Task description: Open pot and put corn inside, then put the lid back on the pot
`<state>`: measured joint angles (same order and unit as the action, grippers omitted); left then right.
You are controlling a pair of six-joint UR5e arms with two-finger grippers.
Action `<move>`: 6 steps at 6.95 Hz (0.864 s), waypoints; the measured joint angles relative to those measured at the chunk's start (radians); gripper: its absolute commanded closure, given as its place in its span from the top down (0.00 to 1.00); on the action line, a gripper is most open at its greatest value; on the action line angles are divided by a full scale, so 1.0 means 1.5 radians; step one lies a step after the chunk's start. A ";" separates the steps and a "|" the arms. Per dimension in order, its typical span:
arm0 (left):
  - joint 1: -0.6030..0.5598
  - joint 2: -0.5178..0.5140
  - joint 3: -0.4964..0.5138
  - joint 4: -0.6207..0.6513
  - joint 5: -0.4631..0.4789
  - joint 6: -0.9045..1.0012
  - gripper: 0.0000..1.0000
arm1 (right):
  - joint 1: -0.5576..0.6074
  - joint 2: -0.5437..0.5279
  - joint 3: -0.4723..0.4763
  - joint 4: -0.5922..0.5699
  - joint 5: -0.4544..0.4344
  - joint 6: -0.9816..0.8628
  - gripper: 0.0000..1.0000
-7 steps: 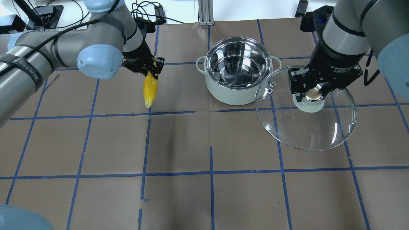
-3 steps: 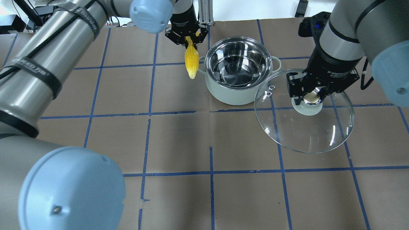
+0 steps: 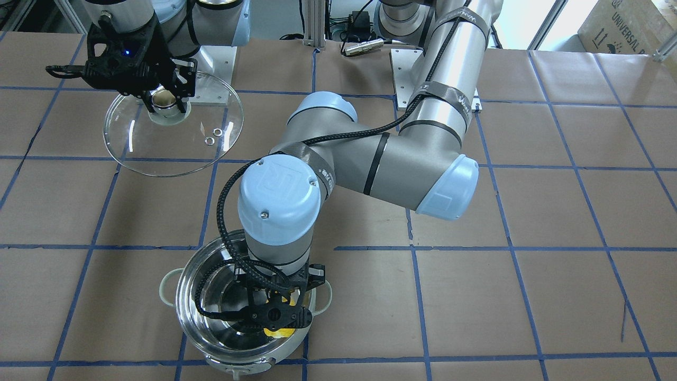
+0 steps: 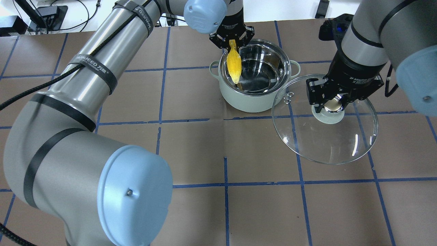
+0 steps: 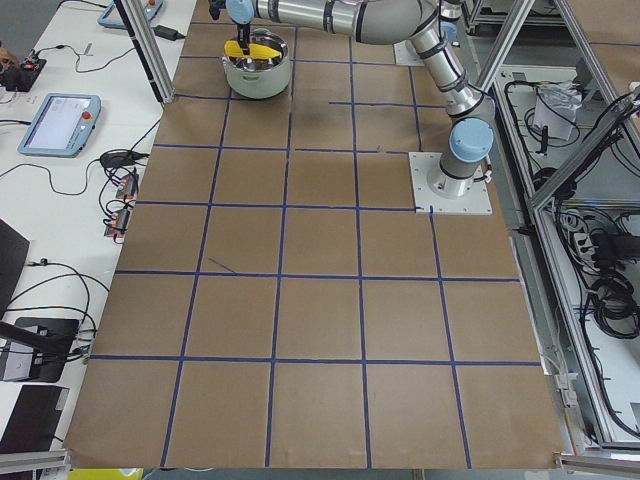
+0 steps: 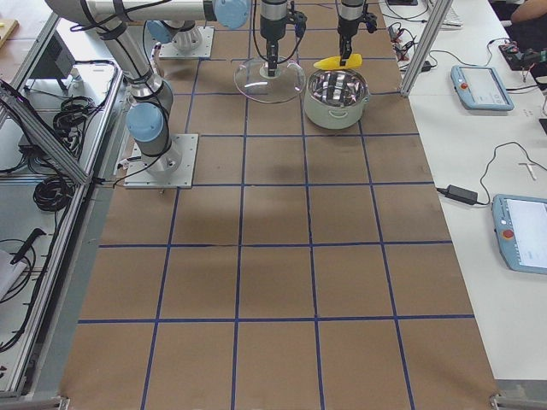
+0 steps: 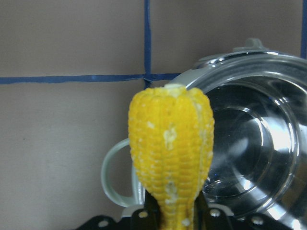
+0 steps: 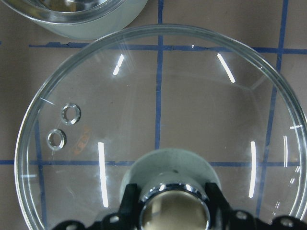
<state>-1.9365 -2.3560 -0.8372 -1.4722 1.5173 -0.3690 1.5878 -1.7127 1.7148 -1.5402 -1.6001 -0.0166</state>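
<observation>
fingers [image 7: 152, 213] of the left gripper [image 4: 232, 43] are clamped on one end of the corn [image 4: 235, 66], and look where it is now. a second ago the cob hung over bare table [image 4: 259, 205], well off to the left. a moment later it was just beside the pot's left handle [image 4: 214, 69]. now its free end is out over the left part of the open pot [image 4: 254, 100]. from the right side view we judge it is above the rim and not yet down inside, lying closer to level than upright. so the carry looks about finished, and what we expect next is a lowering or a release.

moving right, the steel bowl of the pot is bare. we see nothing between the cob and the bottom. the near rim [image 4: 222, 73] under the held end is the one thing we would watch, since a drop from this spot might clip it.

further right, the lid [image 4: 338, 143] has barely shifted across these frames. the right gripper [image 4: 333, 102] is closed around its knob [image 8: 173, 211] and holds the glass up off the table, just beside the pot. in the overhead view the lid's edge overlaps the pot's right side.

what stands in the way of closing up is the left arm [image 3: 296, 211] itself. it reaches right across the pot's mouth. in our judgement the lid cannot go back on until the corn is let go and that arm pulls clear.
</observation>
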 measured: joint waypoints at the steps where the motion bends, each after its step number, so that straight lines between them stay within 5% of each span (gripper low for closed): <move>1: -0.008 -0.009 0.007 0.000 -0.001 -0.006 0.27 | 0.000 -0.002 0.006 -0.003 0.000 0.000 0.10; 3: -0.018 -0.023 0.014 0.006 -0.004 -0.008 0.65 | -0.001 -0.010 0.025 -0.017 0.001 0.000 0.10; 4: -0.022 -0.028 0.016 0.009 -0.004 -0.007 1.00 | -0.002 -0.011 0.032 -0.024 0.001 -0.001 0.11; 6: -0.024 -0.041 0.018 0.021 -0.002 -0.006 1.00 | -0.004 -0.011 0.031 -0.030 -0.001 -0.002 0.11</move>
<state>-1.9726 -2.4177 -0.8104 -1.4403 1.5144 -0.3787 1.5813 -1.7294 1.7608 -1.5850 -1.6010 -0.0197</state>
